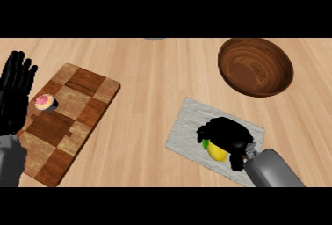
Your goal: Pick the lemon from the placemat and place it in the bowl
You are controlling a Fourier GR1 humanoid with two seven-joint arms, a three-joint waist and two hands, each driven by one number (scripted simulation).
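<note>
One view only, from the robot's head, peering steeply down on the wooden tabletop (156,79), forearms entering below.

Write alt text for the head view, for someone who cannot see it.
The robot's black right hand curls over a yellow lemon on a grey rectangular placemat; a round brown wooden bowl sits beyond. The left hand rests open beside a checkered wooden cutting board with a small pink-topped cupcake.

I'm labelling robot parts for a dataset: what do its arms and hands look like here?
Both hands are matte black with separate fingers and a thumb: the left hand and the right hand. Each sits on a smooth, rounded grey forearm. No cables, sleeves or markings are visible.
</note>
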